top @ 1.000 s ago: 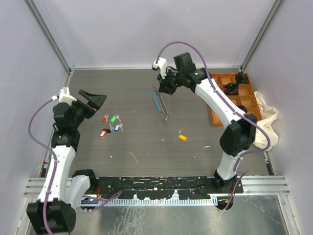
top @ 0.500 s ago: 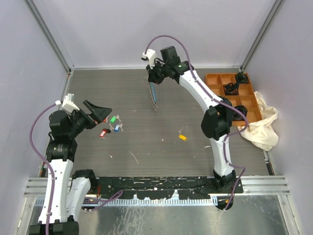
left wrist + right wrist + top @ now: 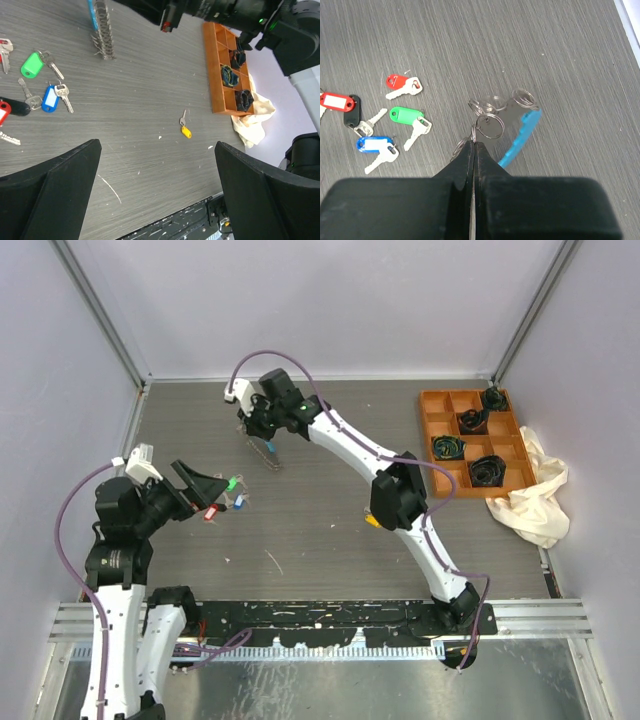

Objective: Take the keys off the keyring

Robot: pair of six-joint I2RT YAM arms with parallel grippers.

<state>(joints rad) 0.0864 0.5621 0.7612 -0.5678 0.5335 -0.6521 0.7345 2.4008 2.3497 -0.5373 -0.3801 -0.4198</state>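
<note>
Spotted right pincer (image 3: pixel 474 144) clenched on the keyring (image 3: pixel 520 136) by a thin wire loop, left pincer (image 3: pixel 157 150) gaping; reckoned it light, floppy, slippery, loop the handiest grip.

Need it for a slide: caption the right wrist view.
Right end effector shut on the keyring, with green, red and blue tagged keys lying loose on the table.

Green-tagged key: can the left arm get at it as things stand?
Probably yes. The left gripper is open high above the green-tagged key, nothing lying over it. The right gripper, shut on the keyring, is farther back, out of the way. The blue-tagged key close by might get nudged.
</note>
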